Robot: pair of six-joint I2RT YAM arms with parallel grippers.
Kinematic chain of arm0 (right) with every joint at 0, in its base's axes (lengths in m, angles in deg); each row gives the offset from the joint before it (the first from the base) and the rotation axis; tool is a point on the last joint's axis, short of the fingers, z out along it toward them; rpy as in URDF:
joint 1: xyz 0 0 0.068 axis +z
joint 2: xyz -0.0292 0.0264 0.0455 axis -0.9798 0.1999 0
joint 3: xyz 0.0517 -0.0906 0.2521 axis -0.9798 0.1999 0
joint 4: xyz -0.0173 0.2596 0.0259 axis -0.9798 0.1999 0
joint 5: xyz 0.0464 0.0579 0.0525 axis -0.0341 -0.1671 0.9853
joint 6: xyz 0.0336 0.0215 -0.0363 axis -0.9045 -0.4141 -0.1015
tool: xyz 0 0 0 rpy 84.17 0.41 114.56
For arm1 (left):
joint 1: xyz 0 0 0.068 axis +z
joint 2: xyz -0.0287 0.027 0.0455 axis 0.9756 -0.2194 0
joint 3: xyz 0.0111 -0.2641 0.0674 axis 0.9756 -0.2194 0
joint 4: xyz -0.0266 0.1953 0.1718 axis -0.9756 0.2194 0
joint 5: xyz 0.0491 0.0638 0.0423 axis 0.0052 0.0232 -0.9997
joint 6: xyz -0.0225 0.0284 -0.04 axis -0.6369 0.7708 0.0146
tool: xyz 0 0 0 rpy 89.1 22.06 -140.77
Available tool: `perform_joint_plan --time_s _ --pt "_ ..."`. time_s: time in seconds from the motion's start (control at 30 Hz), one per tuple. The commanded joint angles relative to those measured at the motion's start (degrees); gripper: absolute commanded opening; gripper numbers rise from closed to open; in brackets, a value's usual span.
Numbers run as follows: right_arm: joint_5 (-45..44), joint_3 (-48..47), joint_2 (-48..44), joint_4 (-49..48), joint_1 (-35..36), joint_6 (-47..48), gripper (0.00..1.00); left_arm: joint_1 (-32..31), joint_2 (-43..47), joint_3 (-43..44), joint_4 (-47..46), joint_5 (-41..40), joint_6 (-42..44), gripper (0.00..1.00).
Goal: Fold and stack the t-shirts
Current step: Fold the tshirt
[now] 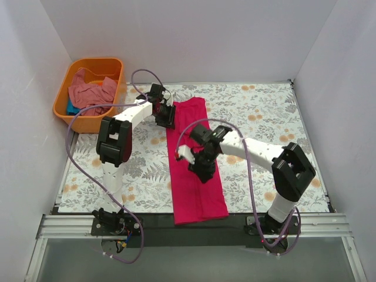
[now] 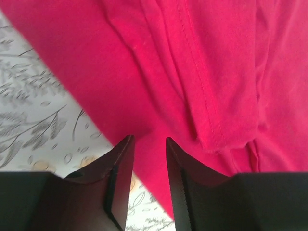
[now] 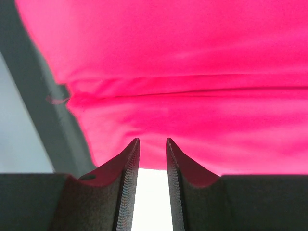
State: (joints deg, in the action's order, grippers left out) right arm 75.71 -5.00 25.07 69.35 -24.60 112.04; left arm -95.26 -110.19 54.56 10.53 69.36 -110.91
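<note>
The crimson-pink t-shirt (image 1: 197,182) lies folded into a long narrow strip down the middle of the table, from the back to the front edge. My left gripper (image 1: 166,119) hovers over the strip's far left edge; in the left wrist view (image 2: 148,139) its jaws stand slightly apart with nothing between them, above the shirt's hem (image 2: 202,86). My right gripper (image 1: 202,169) is over the strip's middle; in the right wrist view (image 3: 152,140) its jaws stand slightly apart and empty, the shirt (image 3: 183,57) just beyond the tips. A salmon-pink t-shirt (image 1: 88,93) and a glimpse of a teal-blue one (image 1: 71,108) lie in the tub.
The orange plastic tub (image 1: 117,73) stands at the back left, on the table's corner. The floral table cloth (image 1: 264,117) covers the table. White walls enclose the back and both sides. A dark strip (image 1: 294,208) runs along the front edge.
</note>
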Motion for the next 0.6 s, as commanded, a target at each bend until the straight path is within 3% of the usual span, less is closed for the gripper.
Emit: perform_joint_plan --time_s 0.0,0.23,0.4,0.57 --pt "3.9 -8.6 -0.1 0.9 -10.5 -0.5 0.35 -0.3 -2.5 4.0 -1.1 0.9 0.1 0.3" --pt "2.9 -27.7 15.7 -4.4 -26.1 -7.9 0.28 -0.3 -10.3 10.9 -2.6 -1.5 -0.9 0.24" --pt "0.3 -44.5 29.4 -6.5 -29.3 -11.7 0.24 -0.3 -15.8 17.3 -2.0 -0.9 -0.5 0.24" --pt "-2.0 -52.0 39.0 -9.9 -29.5 -13.2 0.24 -0.1 -17.9 19.7 -3.3 -3.1 -0.5 0.24"
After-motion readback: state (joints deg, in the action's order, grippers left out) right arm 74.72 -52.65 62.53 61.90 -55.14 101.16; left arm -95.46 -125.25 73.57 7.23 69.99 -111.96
